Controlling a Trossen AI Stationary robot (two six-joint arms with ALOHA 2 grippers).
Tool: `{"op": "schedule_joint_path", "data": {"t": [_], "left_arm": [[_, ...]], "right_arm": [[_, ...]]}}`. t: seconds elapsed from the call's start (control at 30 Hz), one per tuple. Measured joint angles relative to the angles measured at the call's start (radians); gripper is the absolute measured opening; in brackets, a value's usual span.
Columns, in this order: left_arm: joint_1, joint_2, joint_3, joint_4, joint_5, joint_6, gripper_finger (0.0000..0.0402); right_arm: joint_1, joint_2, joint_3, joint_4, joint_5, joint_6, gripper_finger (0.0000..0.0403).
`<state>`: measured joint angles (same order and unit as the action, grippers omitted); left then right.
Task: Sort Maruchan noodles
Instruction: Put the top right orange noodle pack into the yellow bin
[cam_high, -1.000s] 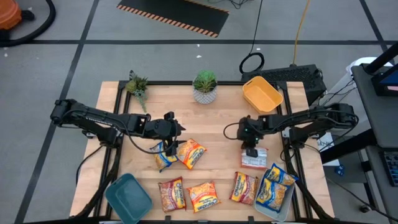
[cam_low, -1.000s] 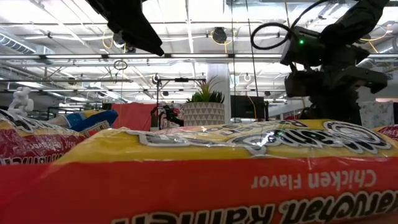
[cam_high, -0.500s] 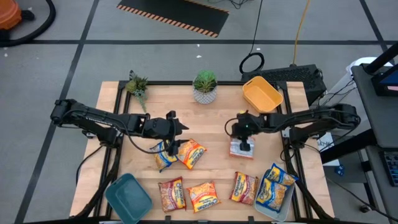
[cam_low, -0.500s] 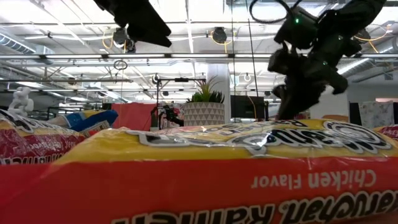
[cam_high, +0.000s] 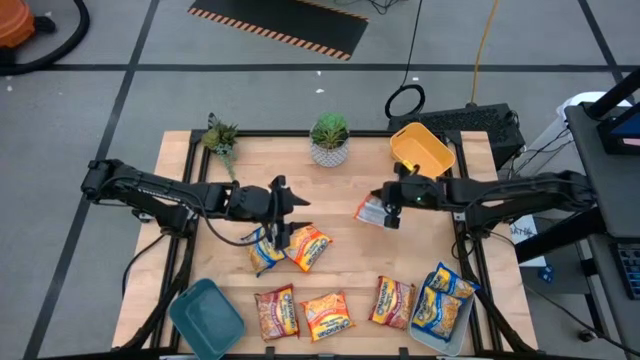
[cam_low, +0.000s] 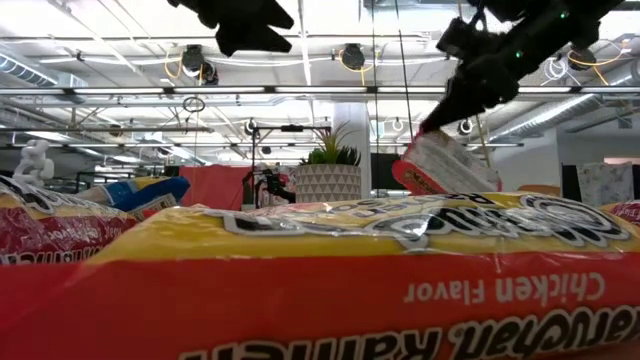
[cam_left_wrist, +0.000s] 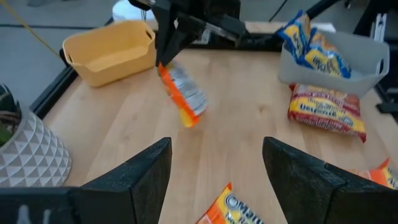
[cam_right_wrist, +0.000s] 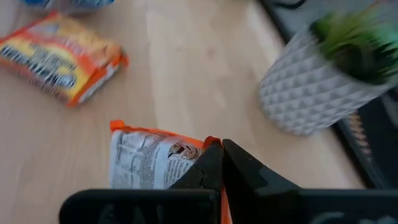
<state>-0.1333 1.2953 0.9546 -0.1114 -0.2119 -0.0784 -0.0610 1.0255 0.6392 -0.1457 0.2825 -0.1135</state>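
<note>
I note right gripper (cam_high: 393, 207) clenched on orange noodle packet (cam_high: 372, 211), airborne at 8 o'clock of yellow bin (cam_high: 421, 152); left gripper (cam_high: 283, 208) open, empty; blue packets (cam_high: 443, 303) binned, five on table

The right gripper (cam_high: 392, 207) is raised above the table's middle right, its fingers (cam_right_wrist: 217, 163) pinched shut on something thin. The left gripper (cam_high: 283, 215) is held over the centre-left, seemingly clear of the surface, fingers (cam_left_wrist: 149, 171) spread apart.
</note>
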Motion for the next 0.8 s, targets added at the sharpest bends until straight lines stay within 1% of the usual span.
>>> {"op": "schedule_joint_path", "data": {"t": [0.1,0.17,0.27,0.33,0.53,0.67,0.73,0.8], "left_arm": [[0.0,0.001,0.0,0.039,-0.003,0.003,0.0257],[0.0,0.017,0.0,0.078,-0.014,0.014,0.0257],[0.002,0.044,0.0,0.121,-0.026,0.031,0.0257],[0.011,0.078,0.001,0.172,-0.025,0.037,0.0257],[0.044,0.179,0.0,0.246,-0.026,0.068,0.0257],[0.056,0.245,0.0,0.359,-0.027,0.082,0.0257],[0.056,0.282,0.001,0.439,-0.028,0.059,0.0258],[0.056,0.313,0.0,0.474,-0.028,0.028,0.0258]], "right_arm": [[0.015,-0.023,0.0,0.029,0.062,0.017,0.0],[0.021,-0.033,0.0,0.053,0.086,0.022,0.0],[0.03,-0.039,0.0,0.096,0.085,0.021,0.0],[0.036,-0.039,0.0,0.111,0.083,0.02,0.0],[0.061,-0.038,0.0,0.15,0.08,0.019,0.0],[0.076,-0.039,0.0,0.171,0.079,0.005,0.0],[0.083,-0.039,0.0,0.177,0.079,-0.003,0.0],[0.088,-0.039,0.0,0.182,0.079,-0.004,0.0]]}}
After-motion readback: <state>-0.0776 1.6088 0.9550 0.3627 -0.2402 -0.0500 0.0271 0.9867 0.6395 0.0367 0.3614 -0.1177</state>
